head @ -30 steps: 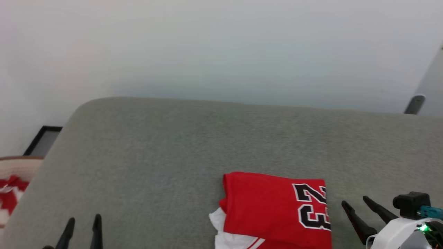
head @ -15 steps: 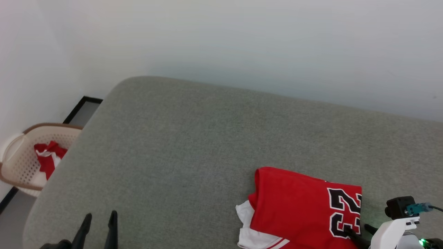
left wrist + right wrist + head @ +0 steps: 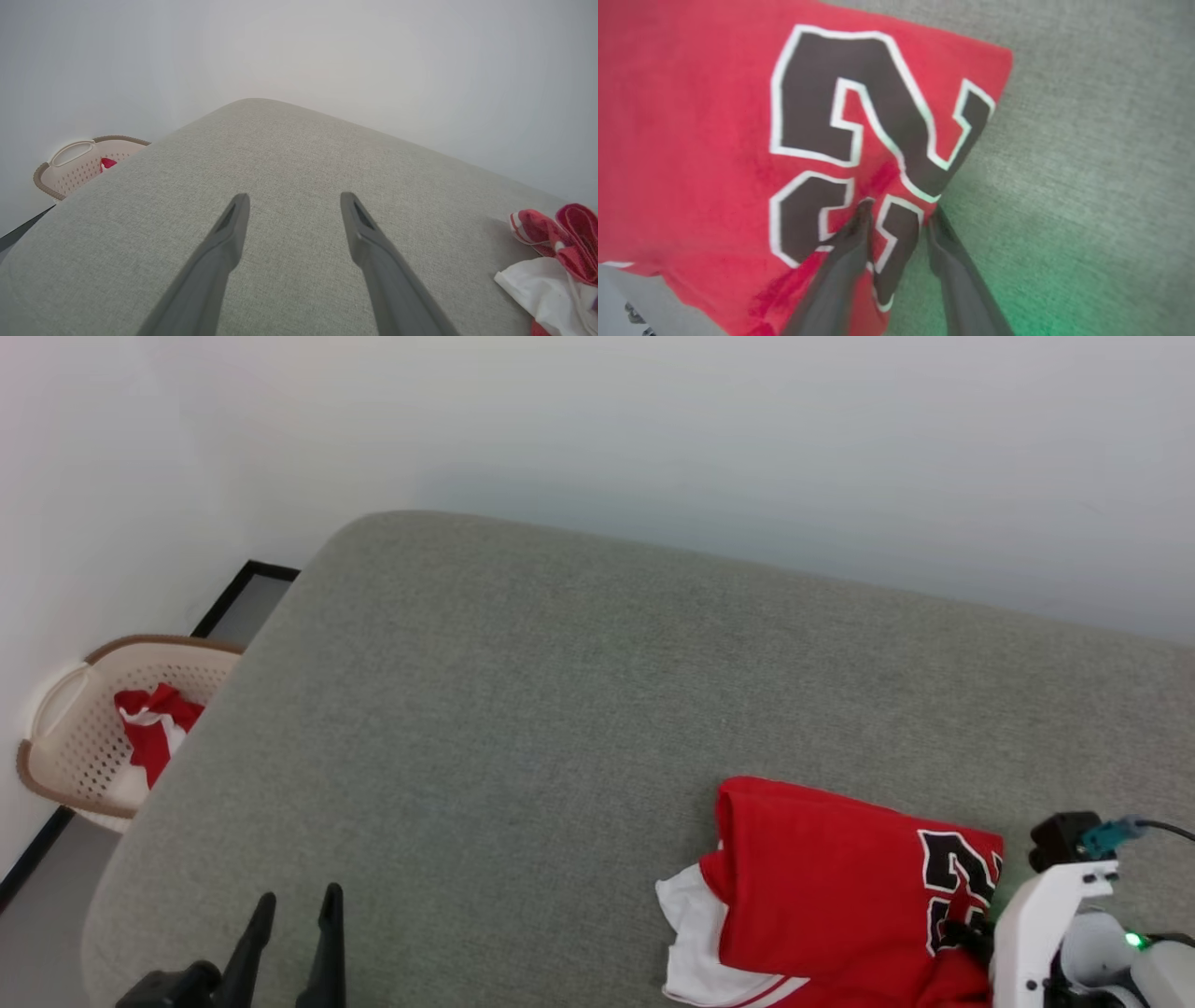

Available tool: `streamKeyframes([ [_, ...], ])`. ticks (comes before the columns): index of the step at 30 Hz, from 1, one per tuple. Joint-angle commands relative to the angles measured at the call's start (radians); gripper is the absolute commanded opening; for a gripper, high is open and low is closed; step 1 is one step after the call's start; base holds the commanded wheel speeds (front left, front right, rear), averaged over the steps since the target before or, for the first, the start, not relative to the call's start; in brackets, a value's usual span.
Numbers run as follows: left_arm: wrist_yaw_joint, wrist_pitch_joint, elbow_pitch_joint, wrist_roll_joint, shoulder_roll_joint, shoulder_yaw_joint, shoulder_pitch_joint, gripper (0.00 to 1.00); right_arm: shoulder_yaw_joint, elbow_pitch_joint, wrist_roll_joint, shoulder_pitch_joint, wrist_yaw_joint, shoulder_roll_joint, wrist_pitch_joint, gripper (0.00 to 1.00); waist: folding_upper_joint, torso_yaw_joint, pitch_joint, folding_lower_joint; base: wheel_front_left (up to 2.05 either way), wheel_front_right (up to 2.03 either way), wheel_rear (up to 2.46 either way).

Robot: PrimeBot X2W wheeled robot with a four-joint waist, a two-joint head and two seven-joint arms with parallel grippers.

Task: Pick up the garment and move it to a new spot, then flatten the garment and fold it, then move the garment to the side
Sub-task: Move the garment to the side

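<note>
The garment (image 3: pixel 822 877) lies folded on the grey cushion (image 3: pixel 560 709) at the lower right, red with a black white-outlined number and a white sleeve at its left. My right gripper (image 3: pixel 966 933) is at its right edge. In the right wrist view the right gripper (image 3: pixel 901 207) straddles that edge of the garment (image 3: pixel 714 116), one finger pressed on the lettering and one at the hem, jaws part way closed with cloth between. My left gripper (image 3: pixel 299 896) stands open over bare cushion at the lower left, far from the garment (image 3: pixel 560 252); the left gripper (image 3: pixel 294 197) holds nothing.
A cream laundry basket (image 3: pixel 56 709) with red and white cloth inside stands on the floor past the cushion's left edge, also seen as the basket (image 3: pixel 70 154). A pale wall rises behind the cushion. The cushion's left corner is rounded.
The camera has swung left and brought the basket into view. My right gripper has come onto the garment's right edge and its jaws have narrowed. The left gripper has stayed open.
</note>
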Motion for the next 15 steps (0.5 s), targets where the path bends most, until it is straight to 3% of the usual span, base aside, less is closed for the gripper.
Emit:
streamKeyframes([
  [1,-0.004,0.000,0.001,0.000,-0.002,0.001,-0.012,1.00,0.030,0.022,0.013,0.024,-0.001,0.026,0.024,0.00,0.0000,0.004,0.003,0.0000,0.00,0.00,0.00],
  [15,-0.004,0.000,-0.005,0.008,0.007,-0.009,-0.043,1.00,0.045,-0.129,-0.034,-0.072,-0.001,-0.098,0.045,0.00,0.0000,-0.052,0.016,0.0000,0.00,0.00,0.00],
])
